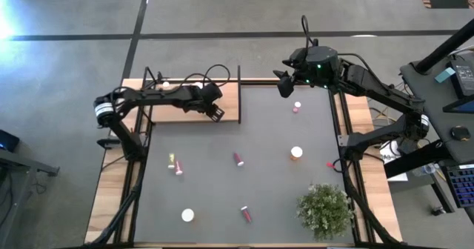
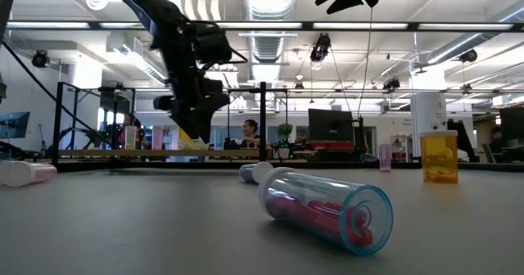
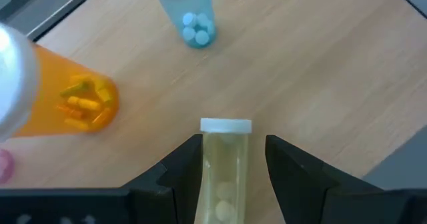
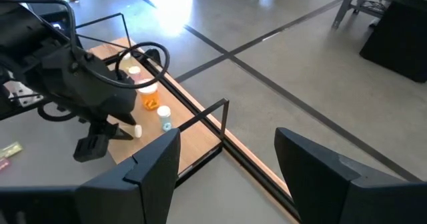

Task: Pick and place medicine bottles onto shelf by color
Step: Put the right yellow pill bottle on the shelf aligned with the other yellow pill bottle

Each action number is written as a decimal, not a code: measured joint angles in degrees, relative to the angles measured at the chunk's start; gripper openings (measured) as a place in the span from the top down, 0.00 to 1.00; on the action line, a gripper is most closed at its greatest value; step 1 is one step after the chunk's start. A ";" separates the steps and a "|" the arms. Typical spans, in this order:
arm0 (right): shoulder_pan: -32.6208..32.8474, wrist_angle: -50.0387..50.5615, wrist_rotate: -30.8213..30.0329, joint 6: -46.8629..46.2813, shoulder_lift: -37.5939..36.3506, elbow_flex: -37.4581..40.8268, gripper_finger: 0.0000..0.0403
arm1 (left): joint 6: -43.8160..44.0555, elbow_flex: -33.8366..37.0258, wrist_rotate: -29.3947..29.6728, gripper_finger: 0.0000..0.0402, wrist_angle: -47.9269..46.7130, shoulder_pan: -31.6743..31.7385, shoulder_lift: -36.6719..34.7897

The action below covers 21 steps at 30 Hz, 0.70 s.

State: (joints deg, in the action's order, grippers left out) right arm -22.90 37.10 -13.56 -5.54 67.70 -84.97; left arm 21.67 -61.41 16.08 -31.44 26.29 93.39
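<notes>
Overhead, the flat light-wood shelf (image 1: 178, 104) carries an orange bottle (image 3: 63, 104) and a blue-tinted bottle (image 3: 190, 14) near the left gripper (image 3: 233, 161), clamped on a pale yellow bottle (image 3: 223, 174). Right gripper (image 4: 227, 167) hangs apart-jawed above the table's far edge.

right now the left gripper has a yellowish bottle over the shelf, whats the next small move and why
Probably lower it and open. The left gripper holds the yellowish bottle above bare wood of the shelf, clear of the orange bottle and blue bottle already there. The right gripper waits, open.
</notes>
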 joint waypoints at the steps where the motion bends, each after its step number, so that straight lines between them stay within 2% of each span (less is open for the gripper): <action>1: -0.02 0.00 -0.02 0.00 0.02 0.00 0.42 | -0.02 0.00 0.00 0.64 0.07 0.01 0.24; 12: -0.02 0.00 0.00 0.00 0.02 -0.02 0.42 | -1.79 0.04 -0.20 0.65 1.25 0.01 2.04; 21: 0.00 0.00 -0.02 0.00 0.02 0.00 0.42 | -2.56 0.04 -0.04 0.79 1.05 0.04 2.02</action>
State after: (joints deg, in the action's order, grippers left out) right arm -22.90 37.10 -13.58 -5.54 67.72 -84.97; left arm 19.11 -61.36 16.04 -30.38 26.33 95.41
